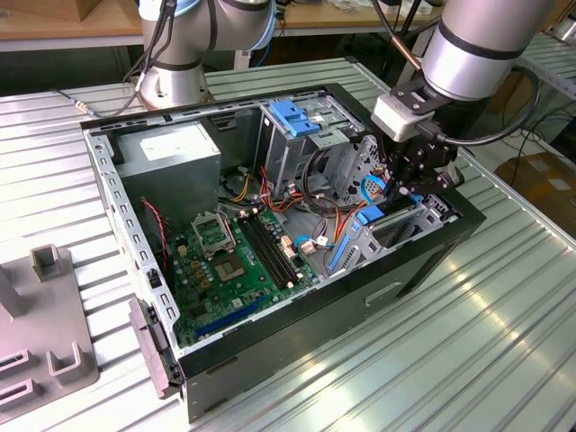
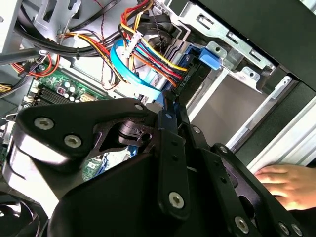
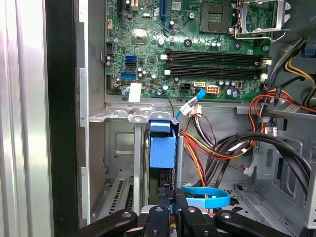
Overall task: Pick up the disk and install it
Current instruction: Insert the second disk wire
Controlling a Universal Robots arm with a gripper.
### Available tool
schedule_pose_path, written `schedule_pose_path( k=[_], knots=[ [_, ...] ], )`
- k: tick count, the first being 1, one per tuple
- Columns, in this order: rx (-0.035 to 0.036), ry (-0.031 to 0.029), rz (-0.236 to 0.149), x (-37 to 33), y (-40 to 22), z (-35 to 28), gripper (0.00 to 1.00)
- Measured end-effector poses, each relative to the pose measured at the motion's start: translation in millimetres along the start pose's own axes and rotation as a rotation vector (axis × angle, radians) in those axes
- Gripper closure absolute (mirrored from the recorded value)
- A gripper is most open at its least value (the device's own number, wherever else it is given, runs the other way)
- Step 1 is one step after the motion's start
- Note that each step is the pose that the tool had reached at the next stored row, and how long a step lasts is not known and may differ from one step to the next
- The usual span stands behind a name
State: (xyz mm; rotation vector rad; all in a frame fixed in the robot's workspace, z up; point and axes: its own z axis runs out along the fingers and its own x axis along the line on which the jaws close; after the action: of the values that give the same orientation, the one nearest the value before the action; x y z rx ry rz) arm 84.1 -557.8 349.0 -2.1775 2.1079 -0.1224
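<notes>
Your gripper (image 1: pixel 402 184) hung inside the open computer case (image 1: pixel 297 337), fingers apparently clamped on the disk (image 3: pixel 162 153), held on edge to enter its bay.

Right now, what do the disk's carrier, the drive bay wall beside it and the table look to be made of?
Disk carrier: bright blue, smooth and uniform, likely moulded plastic. Drive bay wall: dull grey sheet with punched holes and folded tabs, probably bare steel. Table: silvery ribbed slats with bright glare, seemingly aluminium. The gripper sits just by the disk.
</notes>
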Motion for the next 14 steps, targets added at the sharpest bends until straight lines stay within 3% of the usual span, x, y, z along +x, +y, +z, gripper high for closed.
schedule_pose_path(
  k=[7, 10, 14],
  knots=[
    [0.0003, -0.0108, 0.002, 6.2, 0.3, 0.7, 0.84],
    [0.0009, -0.0265, 0.004, 8.6, 0.4, 0.8, 0.84],
    [0.0014, -0.0396, 0.007, 10.0, 0.5, 1.2, 0.84]
  ],
)
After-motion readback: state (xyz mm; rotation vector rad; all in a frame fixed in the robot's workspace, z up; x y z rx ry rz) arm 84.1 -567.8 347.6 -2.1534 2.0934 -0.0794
